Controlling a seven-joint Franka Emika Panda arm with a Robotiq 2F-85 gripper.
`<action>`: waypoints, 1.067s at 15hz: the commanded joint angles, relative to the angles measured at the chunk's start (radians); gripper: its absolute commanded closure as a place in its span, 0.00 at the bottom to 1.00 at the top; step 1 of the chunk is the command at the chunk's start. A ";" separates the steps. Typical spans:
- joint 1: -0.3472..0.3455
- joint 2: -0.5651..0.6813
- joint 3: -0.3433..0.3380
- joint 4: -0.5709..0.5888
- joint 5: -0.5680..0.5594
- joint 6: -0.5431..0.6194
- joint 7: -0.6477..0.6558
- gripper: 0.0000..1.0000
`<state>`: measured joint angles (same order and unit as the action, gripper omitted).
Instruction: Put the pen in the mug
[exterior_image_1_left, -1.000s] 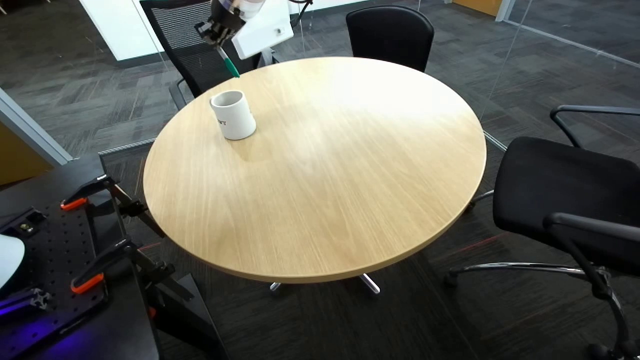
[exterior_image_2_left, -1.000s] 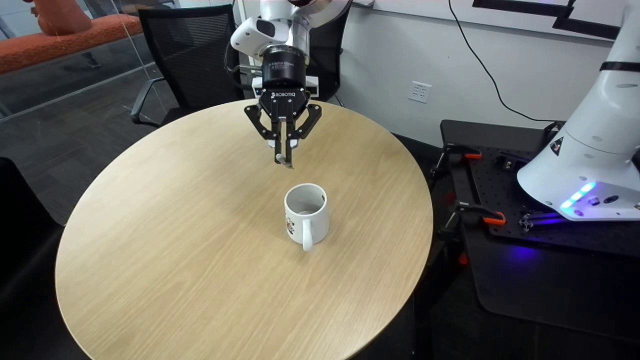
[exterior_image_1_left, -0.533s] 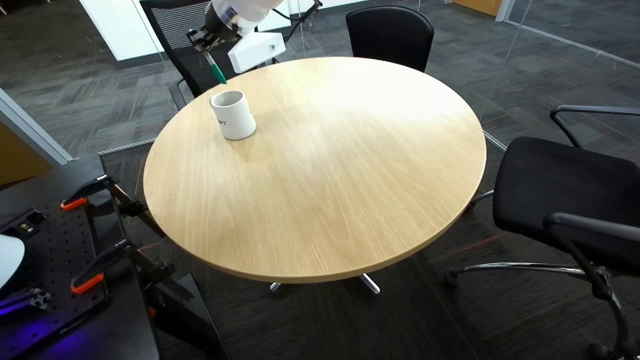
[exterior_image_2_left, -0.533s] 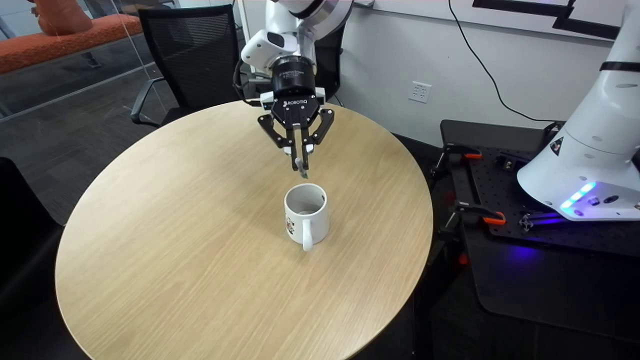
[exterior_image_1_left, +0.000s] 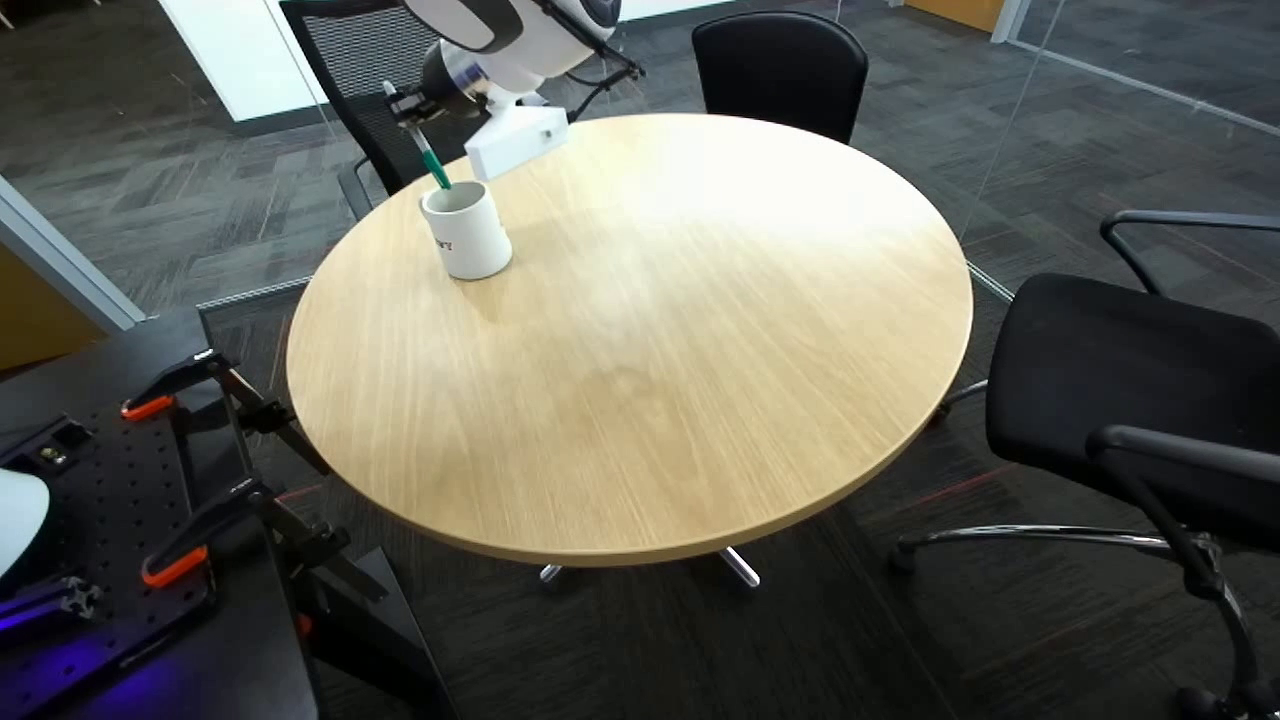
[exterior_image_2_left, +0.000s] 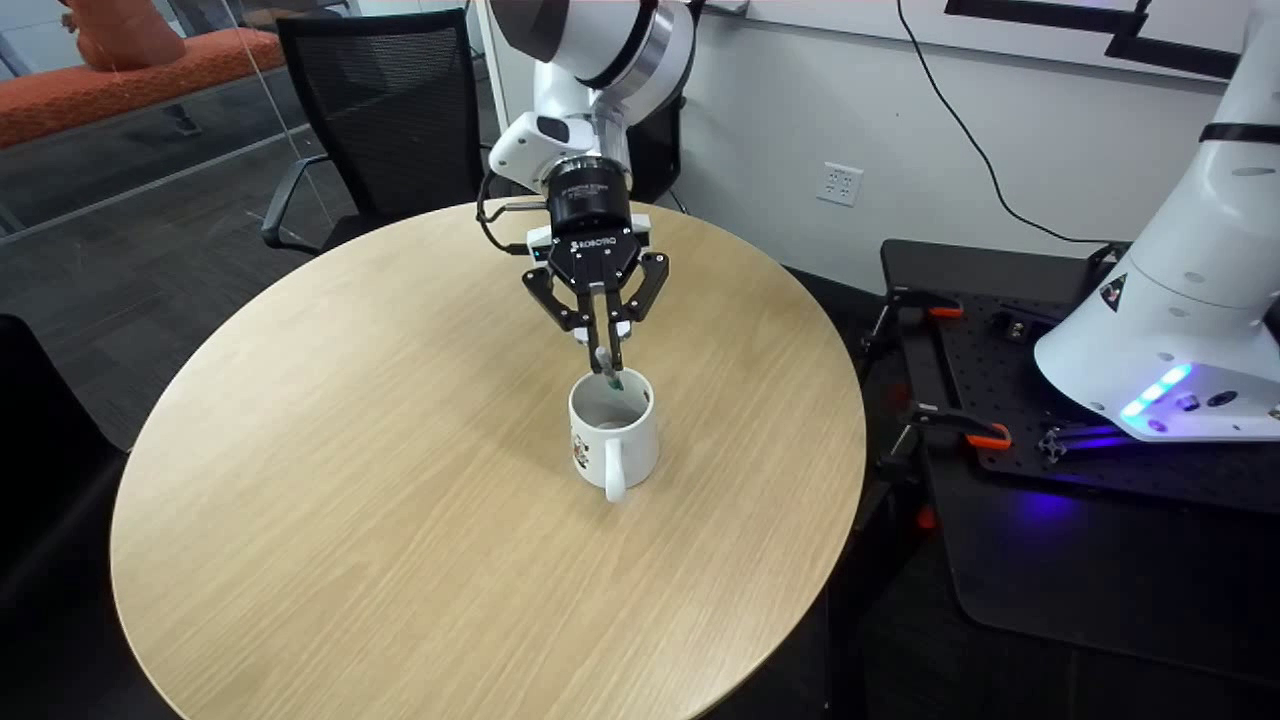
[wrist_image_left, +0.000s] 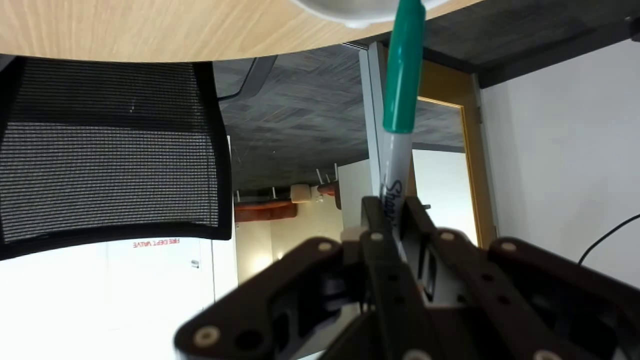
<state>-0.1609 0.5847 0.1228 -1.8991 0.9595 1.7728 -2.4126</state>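
My gripper (exterior_image_2_left: 605, 362) is shut on the pen, a marker with a white body and green cap. The pen (wrist_image_left: 404, 70) points cap-down and slightly tilted from the fingertips, as the wrist view shows. The white mug (exterior_image_2_left: 632, 452) stands upright on the round table, its handle towards the camera in that exterior view. In both exterior views the cap end of the pen (exterior_image_1_left: 436, 168) overlaps the opening of the mug (exterior_image_1_left: 472, 238), near its rim. I cannot tell how far below the rim it reaches. In the wrist view only part of the mug's rim (wrist_image_left: 345, 12) shows.
The round wooden table (exterior_image_1_left: 640, 400) carries the mug near its edge. Black chairs (exterior_image_1_left: 780, 75) stand around it. A black stand (exterior_image_2_left: 1080, 560) with clamps and a white robot base (exterior_image_2_left: 1170, 330) is beside the table.
My gripper has moved down and towards the mug with the pen held. The pen's cap end went from above and beyond the mug to its opening. The mug has not moved.
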 joint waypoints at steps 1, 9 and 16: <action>0.008 0.054 -0.024 0.058 0.031 -0.045 -0.024 0.97; 0.007 0.107 -0.027 0.105 0.033 -0.062 -0.015 0.45; 0.011 0.096 -0.027 0.113 0.032 -0.072 -0.017 0.00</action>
<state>-0.1591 0.6851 0.1094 -1.8039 0.9756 1.7381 -2.4126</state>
